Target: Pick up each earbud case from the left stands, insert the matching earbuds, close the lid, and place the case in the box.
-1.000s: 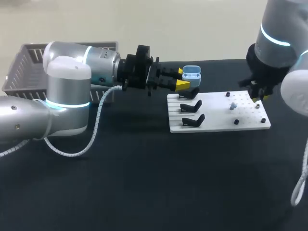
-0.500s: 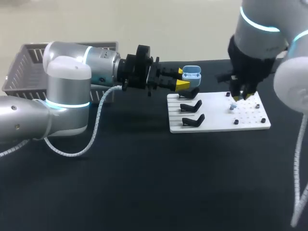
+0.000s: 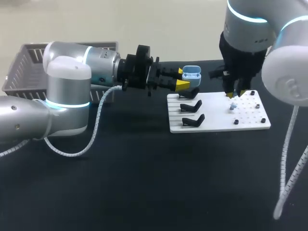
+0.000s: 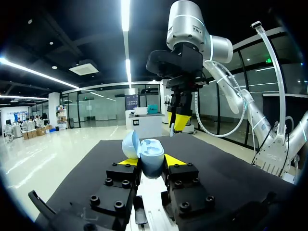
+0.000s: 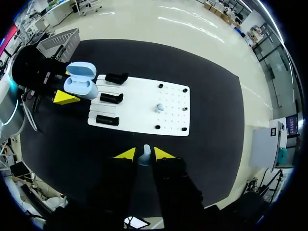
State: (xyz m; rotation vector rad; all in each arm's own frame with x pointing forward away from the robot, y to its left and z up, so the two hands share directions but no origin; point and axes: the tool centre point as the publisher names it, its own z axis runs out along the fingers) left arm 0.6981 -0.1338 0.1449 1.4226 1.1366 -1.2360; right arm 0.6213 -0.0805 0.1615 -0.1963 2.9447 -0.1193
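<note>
Both end effectors loaded over a black surface (image 3: 144, 183).

Left end effector (image 4: 151, 160) pinches one light-blue earbud case (image 4: 148, 153), lid open, held in the air at the far stand end of the white board (image 3: 219, 126). Right end effector (image 5: 144, 154) pinches one pale earbud (image 5: 145, 156) above the board's pegged half. Board carries three black stands (image 3: 191, 106), five black pegs (image 3: 236, 121) and one second earbud (image 3: 232, 107). One grey basket (image 3: 24, 67) sits on the surface's far left, behind the left arm.

Left arm (image 3: 67, 91) lies level, right arm (image 3: 250, 33) points down, both jaws clamped.
</note>
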